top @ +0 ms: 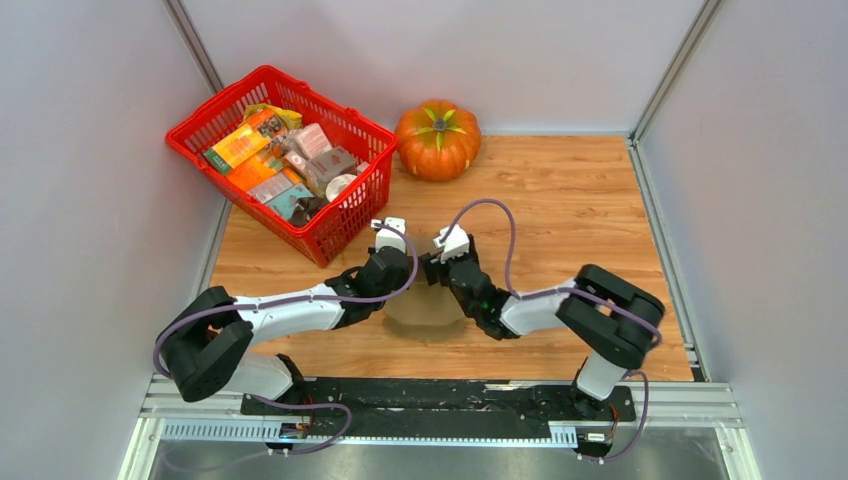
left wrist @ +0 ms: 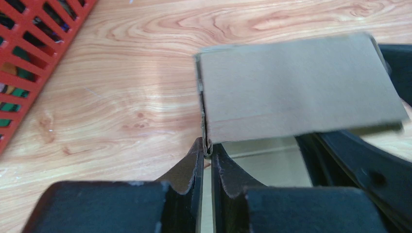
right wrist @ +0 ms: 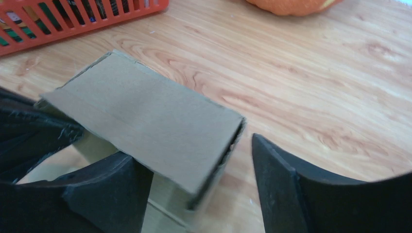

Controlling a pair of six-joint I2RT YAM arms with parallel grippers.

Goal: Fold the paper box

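Observation:
The paper box (left wrist: 296, 87) is plain brown cardboard, partly folded, with a flat lid panel lying tilted over its open body. In the top view it (top: 428, 312) lies on the table's middle, mostly hidden under both wrists. My left gripper (left wrist: 208, 149) is shut on the thin edge of the box's left wall. My right gripper (right wrist: 199, 170) is open, its two fingers standing either side of the box's (right wrist: 145, 121) end corner; I cannot tell if the left finger touches it. In the top view the left gripper (top: 412, 272) and right gripper (top: 434, 272) are close side by side, with a small gap between them.
A red basket (top: 262, 78) of colourful packages stands at the back left; it also shows in the left wrist view (left wrist: 29, 58). An orange pumpkin (top: 437, 139) sits at the back centre. Grey walls close the table's sides and back.

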